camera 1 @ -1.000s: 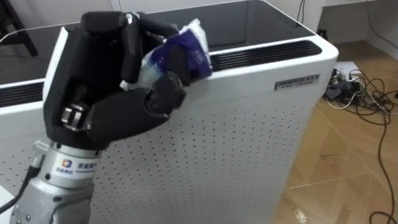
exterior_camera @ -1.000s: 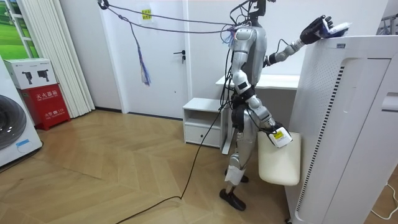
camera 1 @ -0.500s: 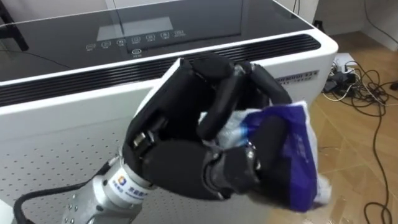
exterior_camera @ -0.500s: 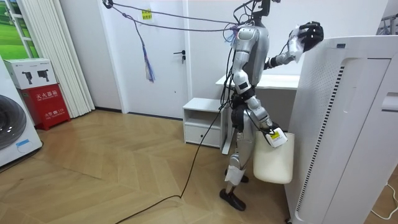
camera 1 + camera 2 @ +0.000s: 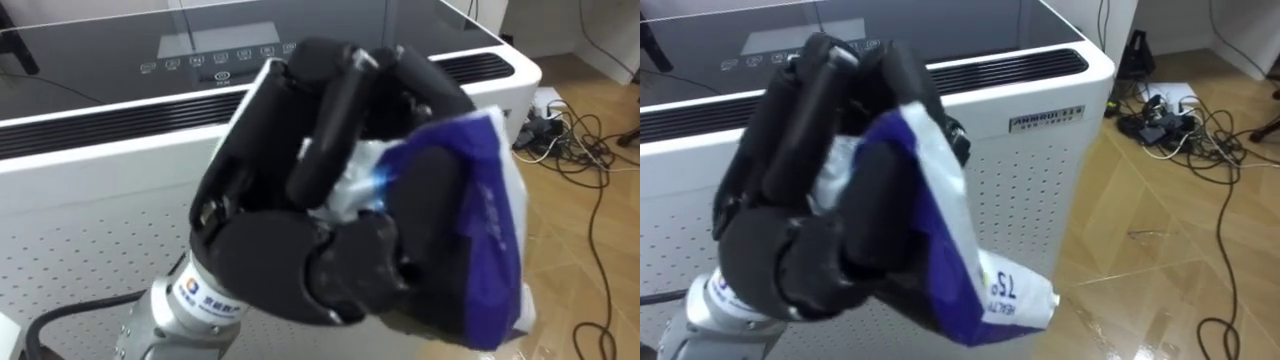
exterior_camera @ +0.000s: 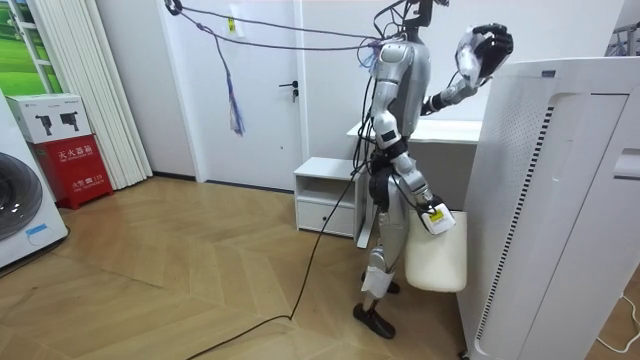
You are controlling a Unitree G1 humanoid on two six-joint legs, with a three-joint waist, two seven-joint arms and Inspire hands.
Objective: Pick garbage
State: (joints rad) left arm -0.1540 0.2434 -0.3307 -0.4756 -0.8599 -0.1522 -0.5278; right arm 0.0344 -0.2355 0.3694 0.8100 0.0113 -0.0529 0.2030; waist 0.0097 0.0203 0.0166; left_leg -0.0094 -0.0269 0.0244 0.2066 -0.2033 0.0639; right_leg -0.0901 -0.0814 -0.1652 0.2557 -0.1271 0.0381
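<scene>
While the bot stands right by the big white appliance (image 6: 560, 200), its left hand (image 5: 300, 230) is raised near the head cam w/ fingers clamped round a crumpled blue & white wrapper (image 5: 480, 230). So the garbage's in that hand, up in the air beside the appliance's top edge. Right hand (image 6: 427, 207) is low by the hip at a cream trash bin; can't tell its grip tbh.

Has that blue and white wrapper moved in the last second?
Yes. In the room view the wrapper, gripped in the left hand, has left the top edge of the white appliance and pulled back toward the robot's head.
</scene>
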